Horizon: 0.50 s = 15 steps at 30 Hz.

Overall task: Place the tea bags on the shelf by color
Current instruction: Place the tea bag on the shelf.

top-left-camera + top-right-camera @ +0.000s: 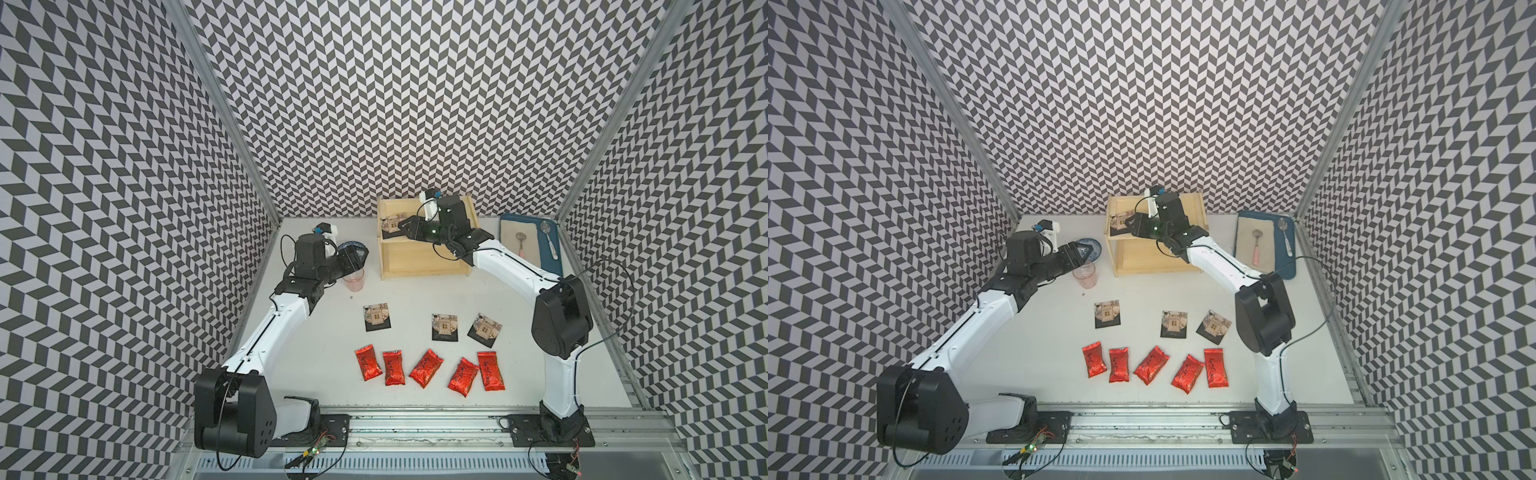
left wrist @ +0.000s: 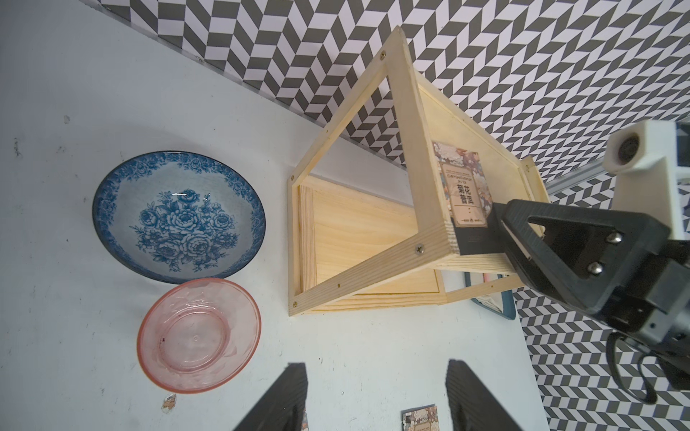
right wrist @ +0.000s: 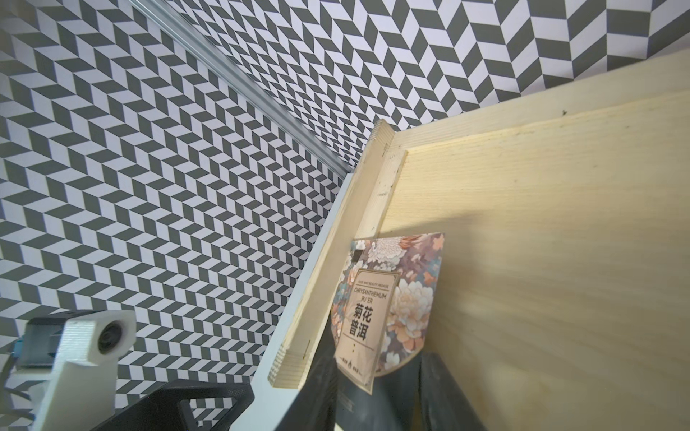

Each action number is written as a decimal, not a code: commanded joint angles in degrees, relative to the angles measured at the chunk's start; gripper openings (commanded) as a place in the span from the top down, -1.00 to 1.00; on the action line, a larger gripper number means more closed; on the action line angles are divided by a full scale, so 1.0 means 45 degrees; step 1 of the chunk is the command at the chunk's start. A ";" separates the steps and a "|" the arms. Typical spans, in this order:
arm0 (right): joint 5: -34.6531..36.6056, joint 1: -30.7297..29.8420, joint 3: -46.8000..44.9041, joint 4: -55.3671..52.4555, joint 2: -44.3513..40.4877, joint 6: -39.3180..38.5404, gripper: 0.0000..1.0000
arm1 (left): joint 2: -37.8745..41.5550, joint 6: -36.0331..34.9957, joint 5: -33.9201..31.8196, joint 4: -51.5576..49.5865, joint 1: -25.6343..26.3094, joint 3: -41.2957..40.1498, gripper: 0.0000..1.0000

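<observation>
Five red tea bags (image 1: 425, 368), four black squares (image 1: 445, 327); left pincer (image 2: 375, 367) released, right pincer (image 1: 403, 226) unclear

Blue floral bowl (image 2: 179, 216): upright on the table, just ahead of my left gripper (image 2: 375, 364).
Pink clear cup (image 2: 198, 336): just beside the bowl, nearer to my left gripper.
Blue tray (image 1: 1283, 270): at the table's far corner, well apart from my right gripper (image 1: 405, 226), on its outer side.
Beige cloth (image 1: 1246, 245): lying in the tray.
Pink-handled spoon (image 1: 1255, 247): on the cloth.
Metal spoon (image 1: 1286, 239): on the tray's bare blue strip beside the cloth.
Table (image 1: 316, 345): white, scuffed.
Walls (image 1: 415, 104): black-and-white chevron, around both my arms.
</observation>
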<state>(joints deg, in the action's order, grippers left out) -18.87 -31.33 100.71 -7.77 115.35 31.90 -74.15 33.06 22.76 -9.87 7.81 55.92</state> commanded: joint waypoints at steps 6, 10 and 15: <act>0.0164 -0.0145 0.0724 -0.0318 0.0358 -0.0542 0.19 | 0.0341 0.0056 0.0215 0.0424 -0.0091 -0.0193 -0.29; 0.0469 -0.0149 0.0764 -0.0552 0.0314 -0.0757 0.18 | 0.0336 0.0076 0.0244 0.0479 -0.0096 -0.0190 -0.29; 0.1200 -0.0150 0.1079 -0.1049 0.0313 -0.1292 0.13 | 0.0374 0.0076 0.0277 0.0494 -0.0096 -0.0217 -0.29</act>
<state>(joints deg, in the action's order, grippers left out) -16.43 -31.73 103.68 -11.77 116.29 28.51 -73.91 33.30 23.29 -9.04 7.73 55.40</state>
